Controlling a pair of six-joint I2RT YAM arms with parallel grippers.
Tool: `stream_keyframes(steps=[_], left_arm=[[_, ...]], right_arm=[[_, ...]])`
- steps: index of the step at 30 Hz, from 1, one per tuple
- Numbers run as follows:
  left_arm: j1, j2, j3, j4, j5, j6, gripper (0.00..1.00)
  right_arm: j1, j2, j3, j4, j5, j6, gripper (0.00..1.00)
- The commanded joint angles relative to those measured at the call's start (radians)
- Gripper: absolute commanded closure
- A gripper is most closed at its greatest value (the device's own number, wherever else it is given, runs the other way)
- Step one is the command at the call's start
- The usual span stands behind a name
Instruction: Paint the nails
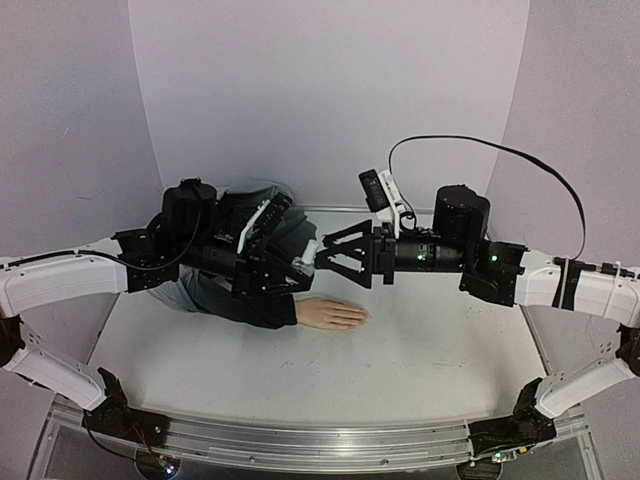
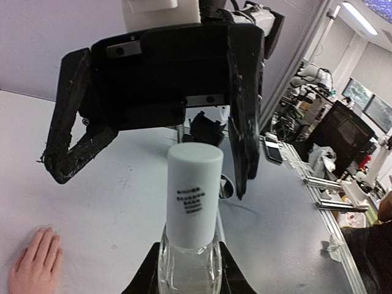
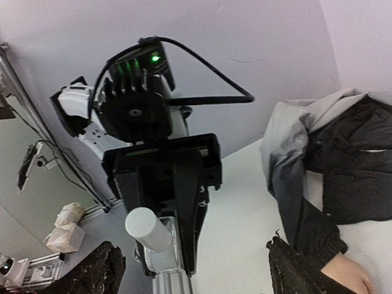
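Two black grippers meet in the air over the middle of the white table. The left gripper is pinching a small clear glass bottle with a tall white cap. It holds the bottle low down, by the glass. I think that is so the cap sticks out free for the other arm to grab.

The right gripper faces the cap with its two fingers spread wide, one on each side. It holds nothing, and it does not seem to touch the cap yet. I think it is lined up to close on the cap and twist it off. The brush is most likely under that cap.

A pale pretend hand lies flat on the table, with a dark blue and grey jacket sleeve. It sits near the middle, and its fingers point to the right edge. The nails are at the fingertips, too small to see well. They lie below both grippers and a bit closer to the near edge, well apart from the bottle. No paint shows on them.
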Motion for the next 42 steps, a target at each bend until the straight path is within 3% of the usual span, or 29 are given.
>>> stream_keyframes(steps=[1,18,28,31,33,36,40,42], left_arm=[[-0.006,0.027,0.058,0.048,0.188,-0.031,1.00],[-0.009,0.046,0.063,0.049,0.211,-0.030,1.00],[-0.009,0.035,0.063,0.049,0.183,-0.025,1.00],[-0.009,0.021,0.060,0.049,0.130,-0.020,1.00],[-0.009,0.008,0.057,0.049,0.064,-0.020,1.00],[-0.009,-0.020,0.047,0.049,-0.094,-0.020,1.00],[-0.009,-0.060,0.025,0.047,-0.488,0.012,1.00],[-0.010,-0.077,0.008,0.048,-0.756,0.063,1.00]], right_arm=[[0.001,-0.006,0.004,0.196,-0.160,0.031,0.24],[0.002,0.095,0.039,0.354,-0.258,0.128,0.62],[0.003,0.135,0.044,0.399,-0.295,0.154,0.77],[0.004,0.139,0.041,0.401,-0.297,0.154,0.91],[0.003,0.142,0.038,0.401,-0.294,0.155,1.00],[0.003,0.149,0.029,0.401,-0.280,0.155,1.00],[0.004,0.190,0.045,0.359,-0.186,0.170,1.00],[0.009,0.228,0.089,0.255,-0.049,0.182,1.00]])
